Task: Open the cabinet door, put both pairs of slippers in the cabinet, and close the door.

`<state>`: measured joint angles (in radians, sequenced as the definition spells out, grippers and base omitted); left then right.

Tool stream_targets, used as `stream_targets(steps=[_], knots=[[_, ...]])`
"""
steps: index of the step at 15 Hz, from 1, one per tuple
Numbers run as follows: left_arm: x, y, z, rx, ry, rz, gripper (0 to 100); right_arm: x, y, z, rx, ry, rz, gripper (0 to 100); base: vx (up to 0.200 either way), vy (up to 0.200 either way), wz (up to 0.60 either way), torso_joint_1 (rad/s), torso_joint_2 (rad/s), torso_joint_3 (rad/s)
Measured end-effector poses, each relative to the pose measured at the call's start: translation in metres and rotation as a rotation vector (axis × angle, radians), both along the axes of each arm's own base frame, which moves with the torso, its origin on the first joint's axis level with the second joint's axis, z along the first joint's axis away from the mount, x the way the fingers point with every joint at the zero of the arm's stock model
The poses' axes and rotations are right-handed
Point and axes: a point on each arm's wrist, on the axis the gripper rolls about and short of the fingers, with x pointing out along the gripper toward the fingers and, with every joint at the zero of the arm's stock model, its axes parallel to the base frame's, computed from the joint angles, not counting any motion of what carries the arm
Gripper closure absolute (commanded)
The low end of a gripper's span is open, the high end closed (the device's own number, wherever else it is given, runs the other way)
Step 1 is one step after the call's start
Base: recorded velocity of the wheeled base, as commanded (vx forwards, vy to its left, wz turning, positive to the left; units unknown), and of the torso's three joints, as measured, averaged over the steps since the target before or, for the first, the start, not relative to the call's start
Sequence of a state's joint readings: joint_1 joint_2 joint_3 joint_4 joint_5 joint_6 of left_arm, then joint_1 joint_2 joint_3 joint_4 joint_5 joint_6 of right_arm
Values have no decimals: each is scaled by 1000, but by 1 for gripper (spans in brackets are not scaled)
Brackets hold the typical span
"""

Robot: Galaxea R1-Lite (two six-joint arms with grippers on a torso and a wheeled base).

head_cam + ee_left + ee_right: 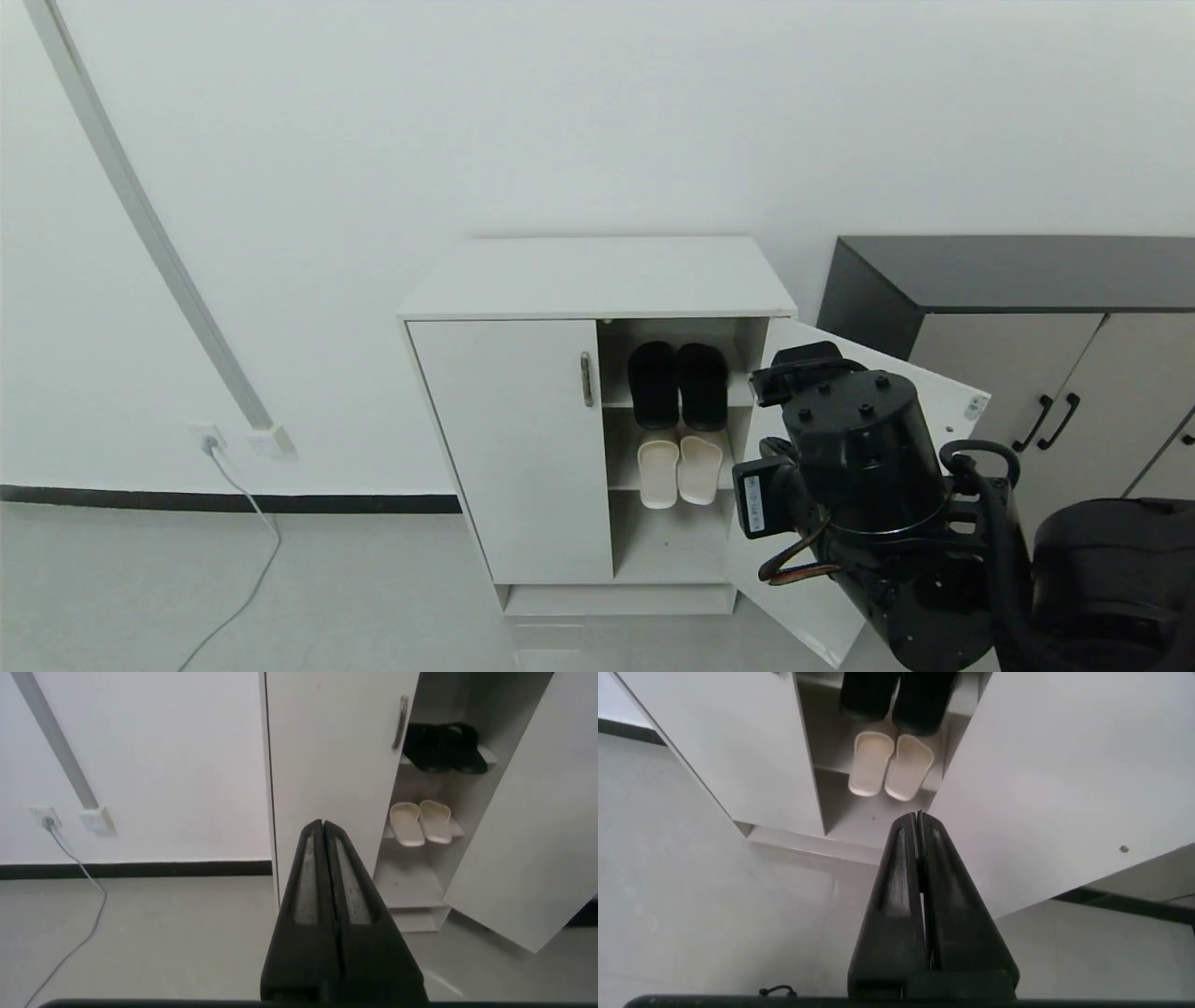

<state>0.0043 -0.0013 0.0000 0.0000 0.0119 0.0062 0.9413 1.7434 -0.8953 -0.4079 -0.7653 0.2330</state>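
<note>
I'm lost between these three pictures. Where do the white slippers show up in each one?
Head view: white slippers on the middle shelf of the cabinet, in its open right half.
Left wrist view: white slippers on that shelf, between the shut door and the open door.
Right wrist view: white slippers seen from above, on the same shelf.
Shared landmark: the black slippers on the shelf directly above them.

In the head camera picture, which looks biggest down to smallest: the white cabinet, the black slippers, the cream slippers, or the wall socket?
1. white cabinet
2. black slippers and cream slippers, too alike to rank
3. wall socket
</note>
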Motion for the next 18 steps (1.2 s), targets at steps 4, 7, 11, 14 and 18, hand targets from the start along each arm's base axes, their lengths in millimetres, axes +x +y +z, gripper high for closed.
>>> stream_targets(steps=[4, 7, 11, 14, 18], knots=[[0, 0, 0, 2, 0, 0, 100, -1, -1, -2, -5, 5, 1, 100, 0, 0, 0, 260, -587, -333], [0, 0, 0, 5, 0, -2, 100, 0, -1, -2, -6, 6, -1, 100, 0, 0, 0, 233, -515, -286], [0, 0, 0, 9, 0, -3, 100, 0, -1, -3, -9, 6, -1, 100, 0, 0, 0, 179, -391, -214], [0, 0, 0, 7, 0, -3, 100, 0, -1, -4, -10, 7, -1, 100, 0, 0, 0, 172, -357, -191], [0, 0, 0, 7, 0, -3, 100, 0, -2, -5, -14, 10, -1, 100, 0, 0, 0, 37, -80, -40]])
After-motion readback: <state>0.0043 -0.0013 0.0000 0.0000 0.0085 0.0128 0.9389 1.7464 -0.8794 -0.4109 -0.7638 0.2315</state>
